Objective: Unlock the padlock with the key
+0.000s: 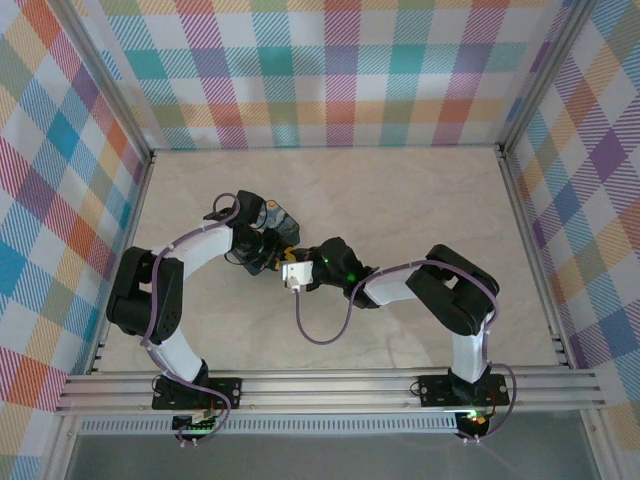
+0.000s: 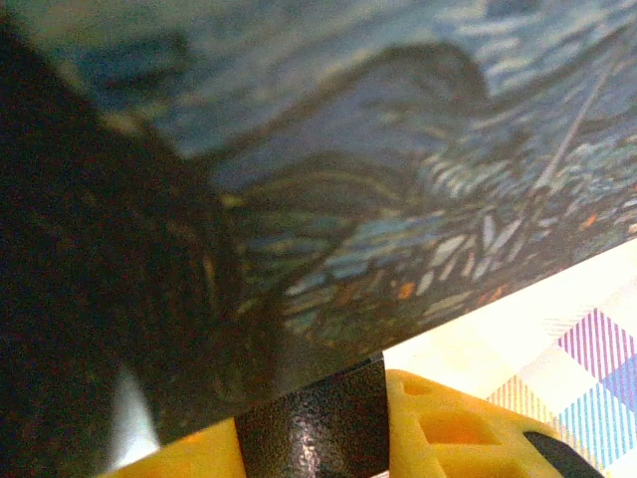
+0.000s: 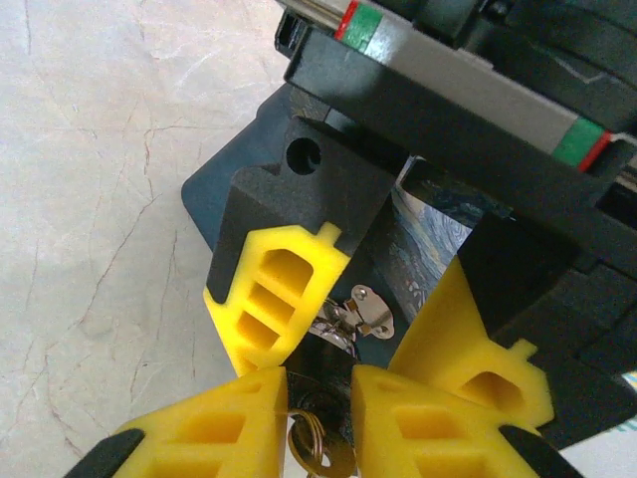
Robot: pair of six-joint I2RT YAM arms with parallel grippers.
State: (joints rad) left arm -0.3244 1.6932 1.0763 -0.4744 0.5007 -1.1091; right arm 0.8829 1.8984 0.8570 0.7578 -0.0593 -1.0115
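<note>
Your left claw (image 3: 373, 329) is pressed against the blue tin (image 2: 398, 199), its two yellow fingers (image 3: 274, 294) set on either side of the black padlock. I take that as a brace, so the tin will not shift when the key goes in.

The padlock (image 3: 360, 311) sits just below centre in the right wrist view. It is a small silver-and-dark piece on the tin's front, between those two fingers.

Your right claw (image 3: 320, 398) comes in from the lower edge with its fingers drawn close together. It appears to be part open around the key (image 3: 318, 453), whose brass ring hangs in the gap. The blade is hidden by the dark mass ahead of it, so I cannot say whether it has entered the keyway.

From overhead you get the layout: both arms meet near the middle of the frame, wrists almost touching, but the lock is too small to make out there. The left wrist view gives you the tin's painted surface pressed right up to the lens, which confirms contact. The right wrist view is your guide for alignment.
</note>
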